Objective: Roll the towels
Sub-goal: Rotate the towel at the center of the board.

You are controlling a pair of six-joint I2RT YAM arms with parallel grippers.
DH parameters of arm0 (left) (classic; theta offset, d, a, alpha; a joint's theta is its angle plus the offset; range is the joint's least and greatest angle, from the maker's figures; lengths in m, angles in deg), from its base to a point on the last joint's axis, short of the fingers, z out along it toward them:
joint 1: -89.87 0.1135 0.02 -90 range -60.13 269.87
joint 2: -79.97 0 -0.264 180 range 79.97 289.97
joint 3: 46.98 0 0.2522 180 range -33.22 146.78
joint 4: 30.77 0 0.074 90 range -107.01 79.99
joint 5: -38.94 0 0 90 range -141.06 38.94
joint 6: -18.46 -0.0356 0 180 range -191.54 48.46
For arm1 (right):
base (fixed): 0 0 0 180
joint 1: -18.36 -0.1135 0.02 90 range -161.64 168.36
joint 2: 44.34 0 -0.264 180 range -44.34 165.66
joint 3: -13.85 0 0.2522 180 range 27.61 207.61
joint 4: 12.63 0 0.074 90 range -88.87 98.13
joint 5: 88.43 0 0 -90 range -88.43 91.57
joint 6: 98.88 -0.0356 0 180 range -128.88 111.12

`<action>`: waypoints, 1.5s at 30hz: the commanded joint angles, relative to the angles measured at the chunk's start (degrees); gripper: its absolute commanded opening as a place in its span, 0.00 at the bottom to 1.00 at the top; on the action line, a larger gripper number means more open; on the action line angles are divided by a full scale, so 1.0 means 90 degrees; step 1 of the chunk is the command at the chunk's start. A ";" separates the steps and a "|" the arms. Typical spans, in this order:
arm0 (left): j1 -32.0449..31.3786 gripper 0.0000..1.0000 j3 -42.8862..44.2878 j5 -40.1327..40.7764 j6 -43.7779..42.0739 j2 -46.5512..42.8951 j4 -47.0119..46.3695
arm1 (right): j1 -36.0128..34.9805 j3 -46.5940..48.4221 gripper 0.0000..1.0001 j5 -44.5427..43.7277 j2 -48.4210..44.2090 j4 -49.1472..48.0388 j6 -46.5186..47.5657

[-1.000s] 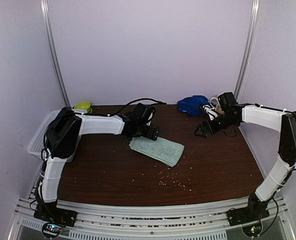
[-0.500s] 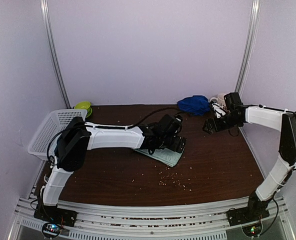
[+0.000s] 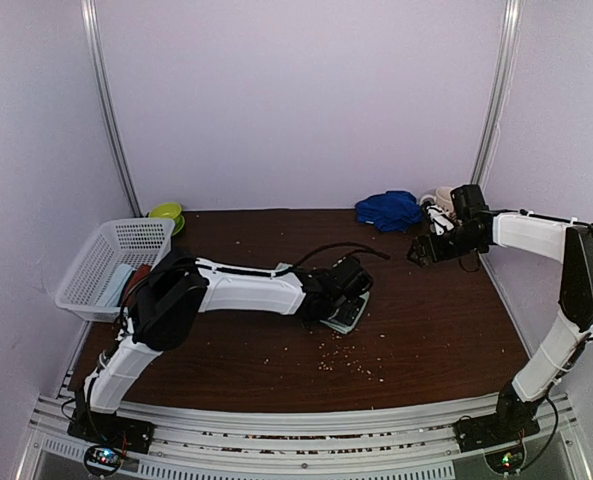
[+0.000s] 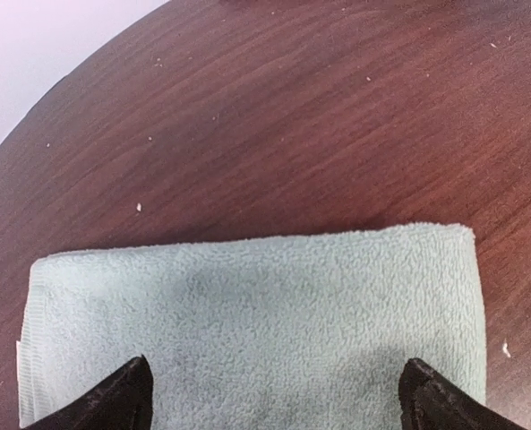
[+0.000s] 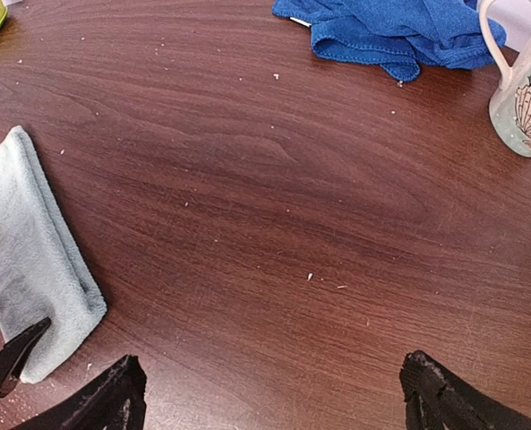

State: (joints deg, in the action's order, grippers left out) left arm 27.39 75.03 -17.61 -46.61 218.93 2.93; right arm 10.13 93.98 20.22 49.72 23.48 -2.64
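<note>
I have the left end effector (image 4: 276, 394) over the mint-green towel (image 4: 256, 313), fingers spread wide. One black fingertip sits above each of the towel's near corners in my left wrist view. I can't tell from here whether the tips are pressing the cloth or only just above it. The towel lies folded flat in a neat rectangle near the middle of the tabletop (image 3: 426, 320). From above, the left arm stretches across it and covers most of it, so only one end of the towel shows.

The right end effector (image 5: 278, 394) is over by the far right corner, fingers fully apart with nothing between them, and bare wood shows beneath it. The royal blue towel (image 5: 390, 31) sits crumpled in a heap at the far edge, toward that same corner. The white mug (image 5: 525, 98) with a shell pattern stands upright just to the right of it, close but apart from the cloth.

A white mesh basket (image 3: 96, 260) sits along the left edge, and a small yellow-green object (image 3: 166, 212) is in the far left corner. Light crumbs (image 3: 346, 360) are scattered over the wood toward the near edge.
</note>
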 commanded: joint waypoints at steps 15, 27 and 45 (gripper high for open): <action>-0.0379 0.98 -0.1856 -0.0659 -0.0218 -0.1009 0.0232 | 0.0035 -0.0004 1.00 0.0423 -0.0101 0.0014 -0.0048; -0.0332 0.98 -0.3578 0.0230 -0.0381 -0.2959 0.0177 | 0.0035 0.0004 1.00 0.0670 -0.0127 0.0056 -0.0051; 0.1709 0.98 -0.3003 -0.0954 -0.0437 -0.2815 -0.1731 | -0.1367 0.0263 0.96 0.4213 0.0689 0.1141 0.1230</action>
State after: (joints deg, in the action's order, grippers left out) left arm 40.44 44.74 -22.24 -47.46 191.22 -5.97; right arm 2.92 94.35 47.57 52.48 29.01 3.50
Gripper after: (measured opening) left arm 0.978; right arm 0.967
